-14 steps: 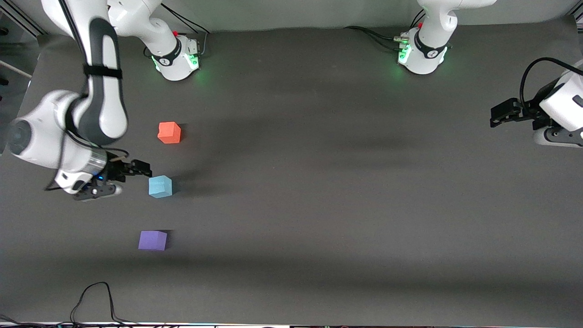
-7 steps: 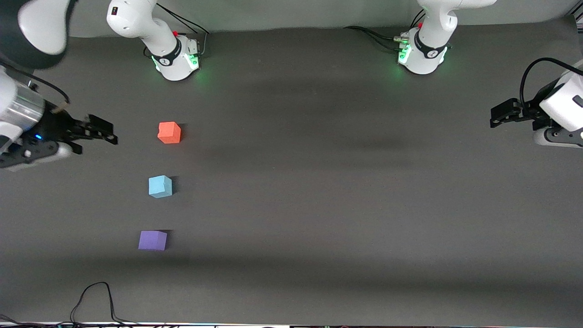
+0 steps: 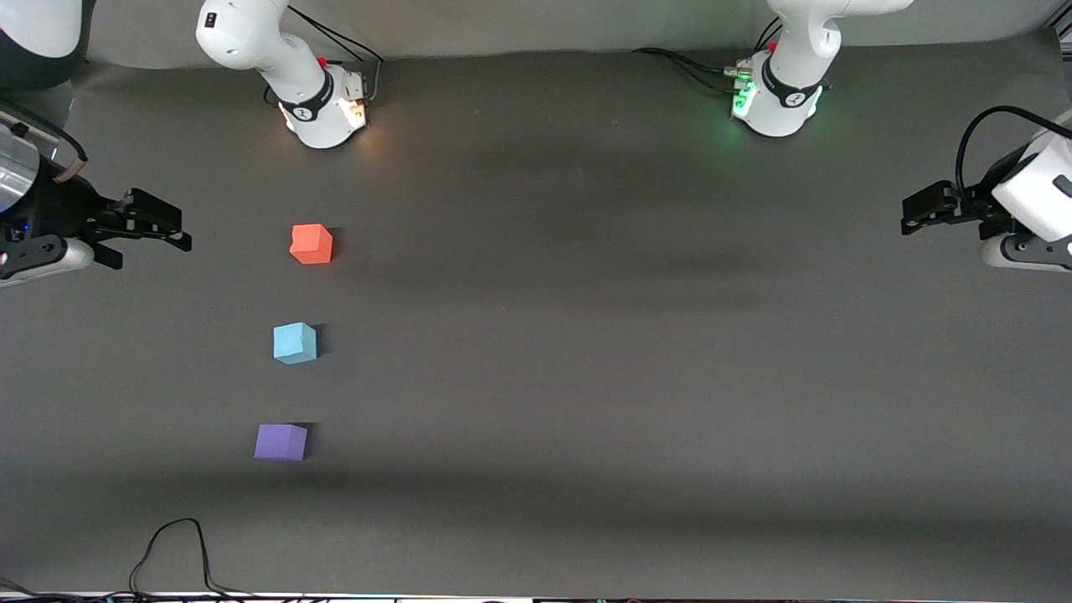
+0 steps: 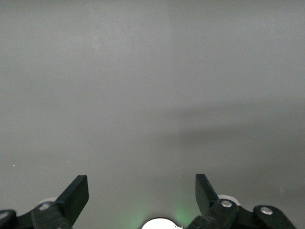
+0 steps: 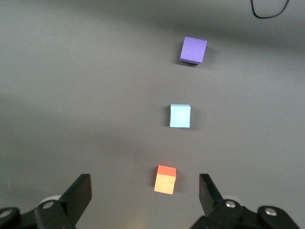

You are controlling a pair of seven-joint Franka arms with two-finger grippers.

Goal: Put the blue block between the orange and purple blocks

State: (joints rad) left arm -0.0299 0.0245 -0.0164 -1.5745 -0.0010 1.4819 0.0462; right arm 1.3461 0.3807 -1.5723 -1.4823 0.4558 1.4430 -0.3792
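Note:
Three small cubes lie in a row toward the right arm's end of the table. The orange block is farthest from the front camera and the purple block is nearest. The blue block rests on the table between them, apart from both. My right gripper hangs open and empty over the bare mat by the table's end, away from all three cubes. My left gripper waits open and empty over the table's left-arm end, and its wrist view holds bare mat and part of a white arm base.
The grey mat covers the table. Both arm bases stand at the edge farthest from the front camera. A black cable loops at the edge nearest that camera, past the purple block.
My right gripper has risen from beside the blue block and drawn back toward the table's end. The blue block stays where it was. The left arm has not moved.

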